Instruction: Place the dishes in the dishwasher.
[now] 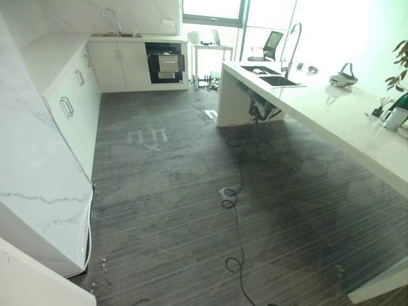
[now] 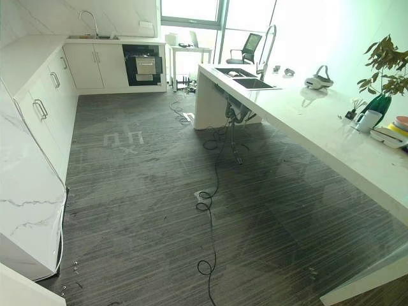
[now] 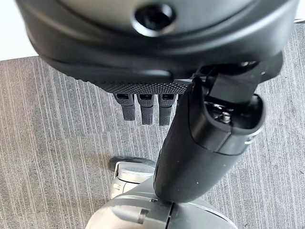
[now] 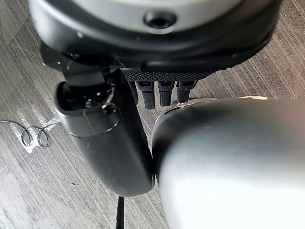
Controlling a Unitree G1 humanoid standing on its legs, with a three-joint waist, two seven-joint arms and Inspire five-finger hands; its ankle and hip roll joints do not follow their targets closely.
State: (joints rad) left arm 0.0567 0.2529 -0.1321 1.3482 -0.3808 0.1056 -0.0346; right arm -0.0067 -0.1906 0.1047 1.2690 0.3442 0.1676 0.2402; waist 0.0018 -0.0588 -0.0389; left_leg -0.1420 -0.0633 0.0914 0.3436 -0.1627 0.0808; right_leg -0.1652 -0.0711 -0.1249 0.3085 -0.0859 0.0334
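A stack of dishes (image 2: 400,125) and a white mug (image 2: 368,120) stand on the long white island counter (image 1: 344,121) at the right. The dark-fronted dishwasher (image 1: 166,62) is built into the white cabinets at the far end of the room. My left hand (image 3: 143,90) hangs over the striped floor, fingers straight and holding nothing. My right hand (image 4: 162,78) hangs the same way, fingers straight and empty. Both hands are far from the dishes and the dishwasher.
A row of white cabinets (image 1: 64,108) runs along the left. The island holds a sink (image 1: 271,75) with a tall tap, a white headset (image 1: 343,78) and a potted plant (image 2: 382,70). Dark striped floor (image 1: 159,191) lies between them, with tape marks (image 1: 146,136).
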